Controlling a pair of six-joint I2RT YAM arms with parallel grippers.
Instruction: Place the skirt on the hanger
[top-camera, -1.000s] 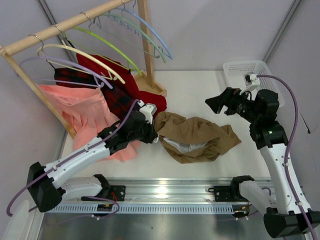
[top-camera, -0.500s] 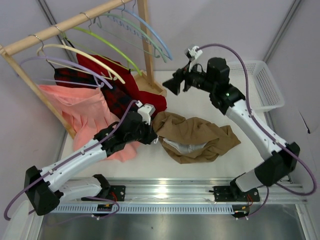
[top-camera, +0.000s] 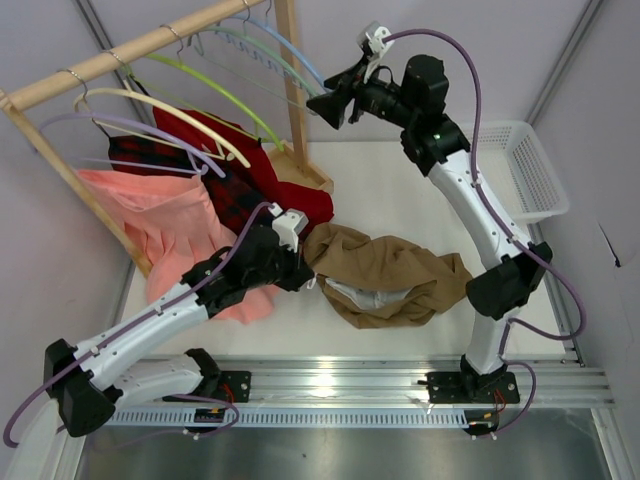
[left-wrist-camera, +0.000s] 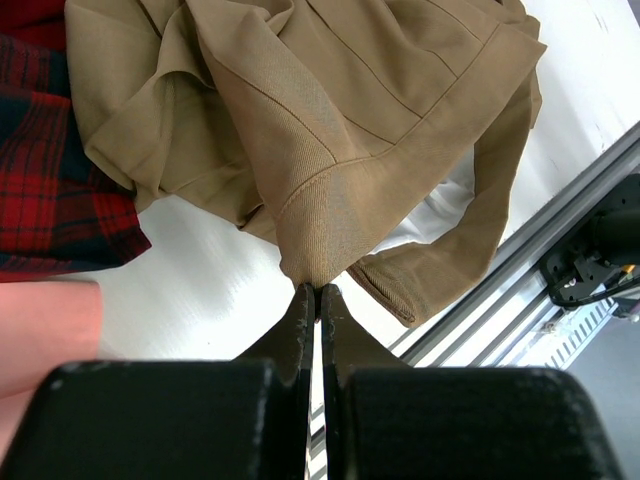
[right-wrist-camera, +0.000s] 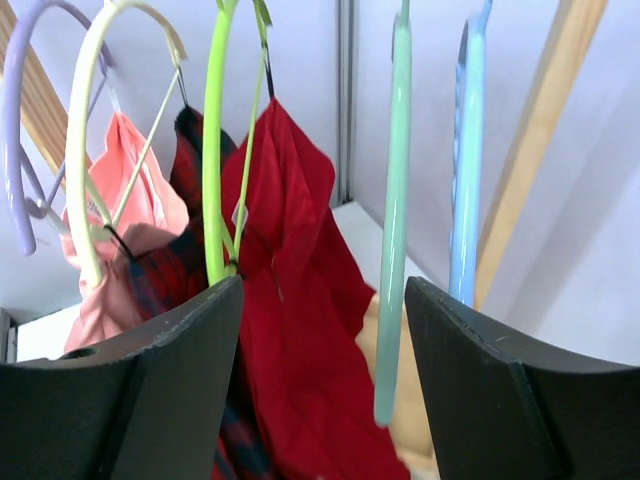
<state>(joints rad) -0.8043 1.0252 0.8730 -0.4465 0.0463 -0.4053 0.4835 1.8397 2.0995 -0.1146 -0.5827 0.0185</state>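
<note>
Grips a fold of the skirt (top-camera: 390, 275) in the shut left tool (left-wrist-camera: 318, 295), the rest heaped on the surface (top-camera: 400, 190) at centre front. Straddles the hanger (right-wrist-camera: 392, 230) with the open right tool (right-wrist-camera: 322, 290), not yet touching. Close on that pale sage arch alone, clear of the lime-green hanger (right-wrist-camera: 212, 150) and light blue hanger (right-wrist-camera: 465, 150) beside it. Then lift the hook straight off the wooden rail (top-camera: 130, 50) to avoid snagging.
</note>
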